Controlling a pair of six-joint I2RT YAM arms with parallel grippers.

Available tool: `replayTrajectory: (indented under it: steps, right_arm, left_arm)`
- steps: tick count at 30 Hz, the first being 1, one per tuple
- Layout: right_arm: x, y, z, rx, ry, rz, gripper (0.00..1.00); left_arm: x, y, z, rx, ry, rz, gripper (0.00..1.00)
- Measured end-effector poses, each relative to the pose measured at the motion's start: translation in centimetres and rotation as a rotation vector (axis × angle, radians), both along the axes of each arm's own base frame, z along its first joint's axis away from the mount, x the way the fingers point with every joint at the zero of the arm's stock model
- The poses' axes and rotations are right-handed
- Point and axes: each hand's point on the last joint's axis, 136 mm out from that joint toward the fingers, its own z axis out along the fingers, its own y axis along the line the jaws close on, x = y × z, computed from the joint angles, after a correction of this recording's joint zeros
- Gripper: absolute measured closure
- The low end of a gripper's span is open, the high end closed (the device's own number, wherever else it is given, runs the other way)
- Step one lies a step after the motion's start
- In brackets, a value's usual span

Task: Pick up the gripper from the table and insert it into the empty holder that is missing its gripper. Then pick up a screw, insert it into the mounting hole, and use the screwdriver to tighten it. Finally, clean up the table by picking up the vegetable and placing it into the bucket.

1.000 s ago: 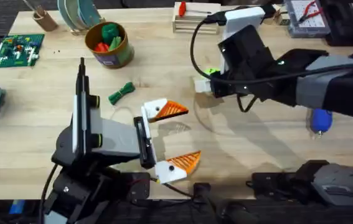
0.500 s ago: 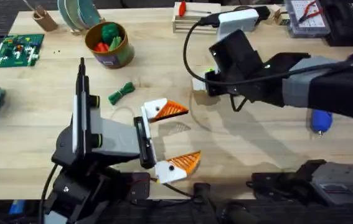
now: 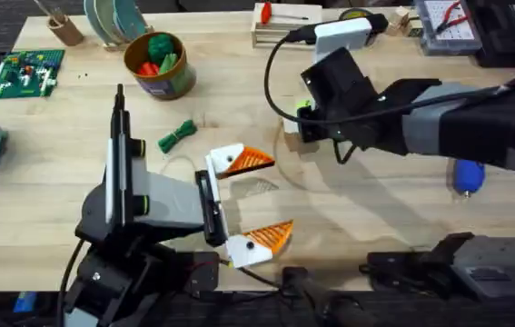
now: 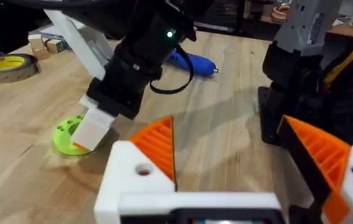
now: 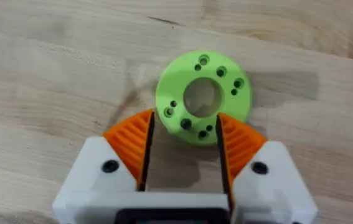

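The fingers (image 5: 128, 142) of the right gripper (image 5: 185, 121) stand parted, clasping nothing, their orange pads on either side of the near rim of a bright green ring (image 5: 203, 96). Over the last second this arm has shifted only slightly, and it still hangs right over that ring. The ring is one of the task's things, and this arm is at work on it. The vegetable (image 3: 177, 135) lies on the bare wood, near the bucket (image 3: 157, 65) but outside it. The left gripper (image 3: 252, 202) has stayed just beside the vegetable, spread wide and empty, both of its 2 tips orange. The screwdriver (image 3: 467, 175) lies well apart at the right, half under the right arm. I can pick out no loose orange wedge and no bare holder. Nothing blocks the way from vegetable to bucket.
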Motion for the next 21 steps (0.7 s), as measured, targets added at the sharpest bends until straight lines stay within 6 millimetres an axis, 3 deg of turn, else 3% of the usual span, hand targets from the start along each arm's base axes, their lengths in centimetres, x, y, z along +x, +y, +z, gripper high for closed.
replayTrajectory:
  steps: [21]
  right_arm:
    - [0.27, -0.43, 0.14, -0.052, -0.023, 0.031, 0.811]
  left_arm:
    - [0.0, 0.0, 0.0, 0.0, 0.0, 0.0, 0.007]
